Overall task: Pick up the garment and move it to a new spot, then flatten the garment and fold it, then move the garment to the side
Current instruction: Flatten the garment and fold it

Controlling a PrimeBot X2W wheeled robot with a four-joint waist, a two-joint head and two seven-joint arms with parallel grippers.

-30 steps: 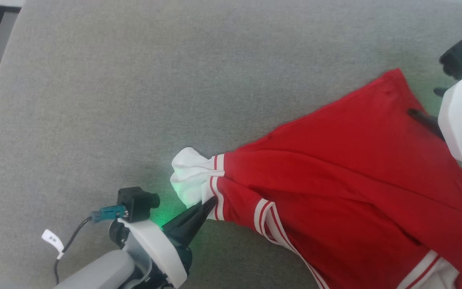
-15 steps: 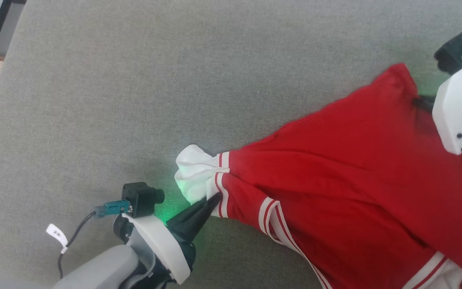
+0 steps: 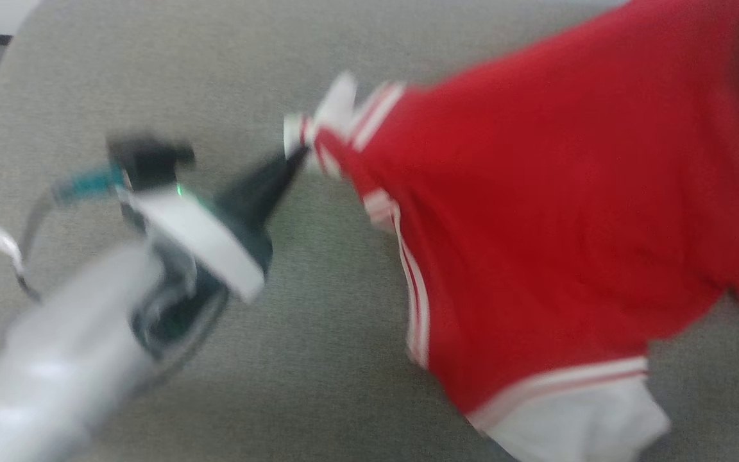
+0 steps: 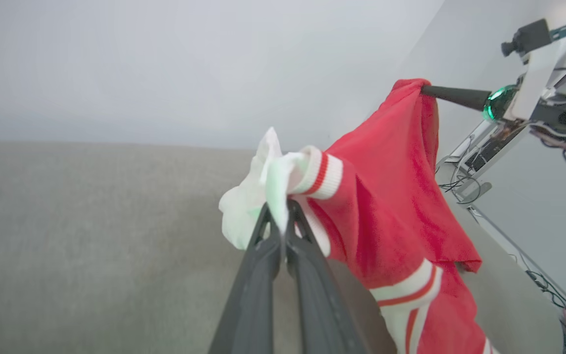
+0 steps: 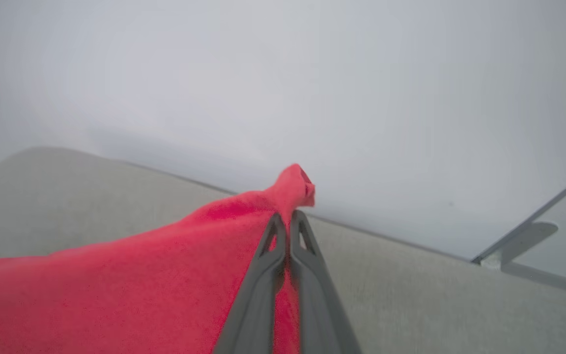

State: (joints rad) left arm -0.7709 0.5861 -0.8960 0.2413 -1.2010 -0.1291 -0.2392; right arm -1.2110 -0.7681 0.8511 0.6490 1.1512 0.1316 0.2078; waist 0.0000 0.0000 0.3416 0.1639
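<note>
Pinching the white cuff end of the red garment (image 4: pixel 391 196), my left gripper (image 4: pixel 278 211) has its two dark fingers pressed together on the cloth, with a fold of white fabric bunched just above the tips. My right gripper (image 5: pixel 290 216) is likewise closed on a red corner of the same garment, and a small nub of cloth pokes past its fingertips. In the left wrist view that corner sits high and the cloth slopes down from it towards my left fingers. The garment is stretched between the two grippers, above the grey upholstered surface (image 3: pixel 318 359). The head view is blurred, but I can make out the red body spread across its right half and a white panel (image 3: pixel 575 417) with striped trim at its lower end. The left gripper's tips meet the striped cuff near the top middle. Whether that lower white panel touches the upholstery I cannot tell. A pale wall (image 5: pixel 214 73) rises behind the surface.
</note>
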